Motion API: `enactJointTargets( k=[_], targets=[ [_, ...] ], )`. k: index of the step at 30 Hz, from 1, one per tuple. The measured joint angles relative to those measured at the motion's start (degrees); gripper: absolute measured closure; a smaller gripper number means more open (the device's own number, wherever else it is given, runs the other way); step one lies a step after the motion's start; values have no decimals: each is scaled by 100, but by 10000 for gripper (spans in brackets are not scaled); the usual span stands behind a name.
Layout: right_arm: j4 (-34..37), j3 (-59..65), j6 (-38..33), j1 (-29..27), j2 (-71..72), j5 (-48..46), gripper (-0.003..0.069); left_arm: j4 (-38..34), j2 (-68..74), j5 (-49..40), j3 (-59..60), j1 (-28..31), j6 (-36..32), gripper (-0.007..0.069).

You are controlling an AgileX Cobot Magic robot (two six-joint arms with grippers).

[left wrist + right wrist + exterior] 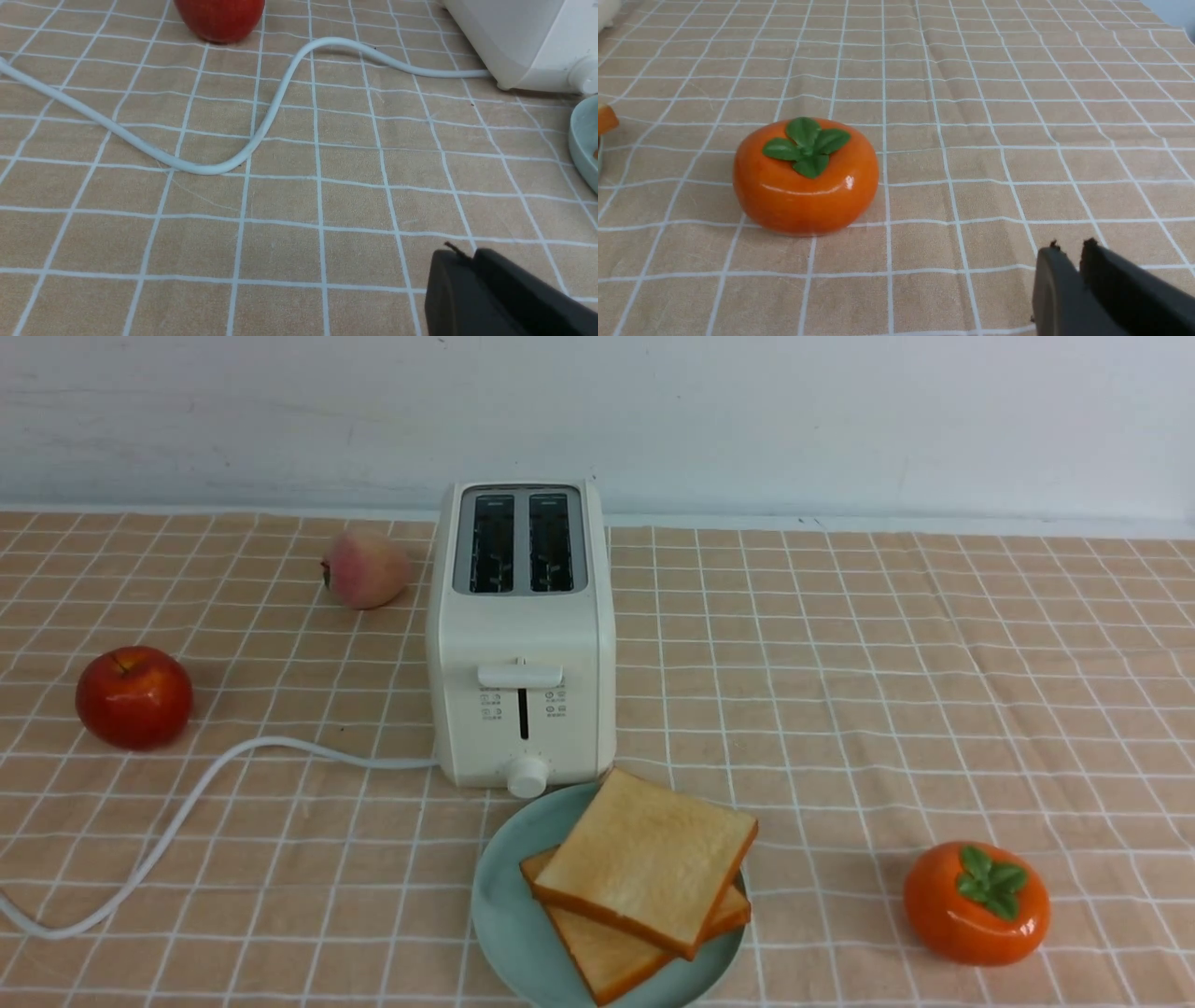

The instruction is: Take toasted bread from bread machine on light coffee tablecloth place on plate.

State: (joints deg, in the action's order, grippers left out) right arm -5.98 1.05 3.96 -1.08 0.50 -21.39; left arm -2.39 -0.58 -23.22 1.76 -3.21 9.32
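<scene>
On the plate [523,933], both toasts [649,863].

The white cord [193,793] crosses the cloth [364,877] between red apple [135,698] and plate [509,915].

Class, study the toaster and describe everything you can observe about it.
The toaster is cream-white, boxy and apparently plastic, standing upright on the checked cloth. Its two dark top slots look empty. The front carries a wide lever, raised above a vertical groove, small printed icons and a round knob. A white cord leaves its left side.
</scene>
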Motion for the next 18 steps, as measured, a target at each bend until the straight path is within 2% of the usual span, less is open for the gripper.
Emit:
enactJointTargets(
  k=[18],
  targets=[
    [46, -6, 0, -139, 5, -25, 554, 0, 0, 6, 0, 0, 0, 573]
  ],
)
